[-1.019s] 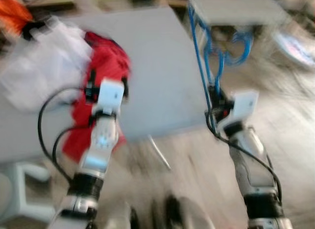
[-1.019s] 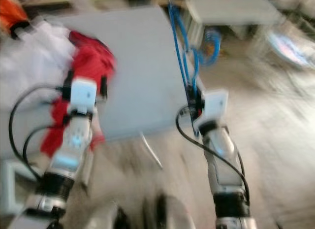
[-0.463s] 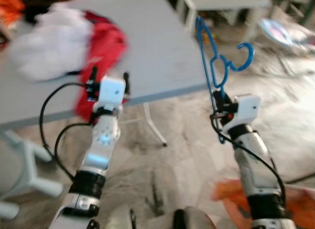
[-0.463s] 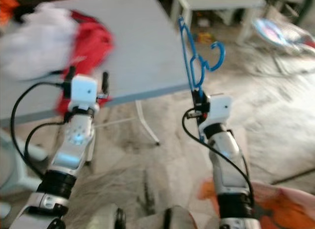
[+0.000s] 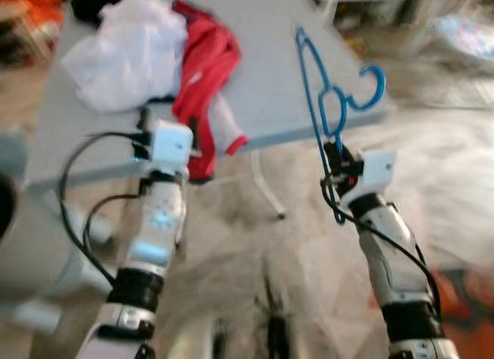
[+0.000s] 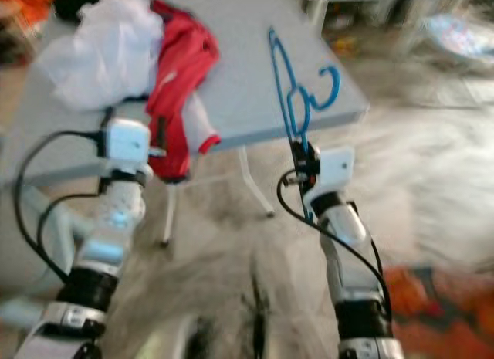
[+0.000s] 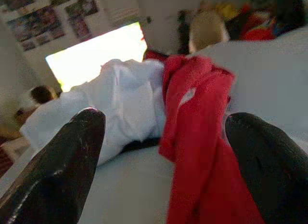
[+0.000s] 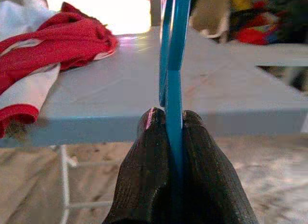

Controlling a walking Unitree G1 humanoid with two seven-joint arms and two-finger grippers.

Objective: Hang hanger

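While the right pincer (image 5: 333, 152) is pinching the blue hanger (image 5: 328, 116), which stands upright above it by the desk's (image 5: 270, 73) right edge, the left pincer (image 5: 168, 121), spread, hovers at the front edge near the red garment (image 5: 202, 62).

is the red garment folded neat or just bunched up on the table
Bunched up. The red garment lies crumpled beside a white garment on the grey table, one end hanging over the near edge.
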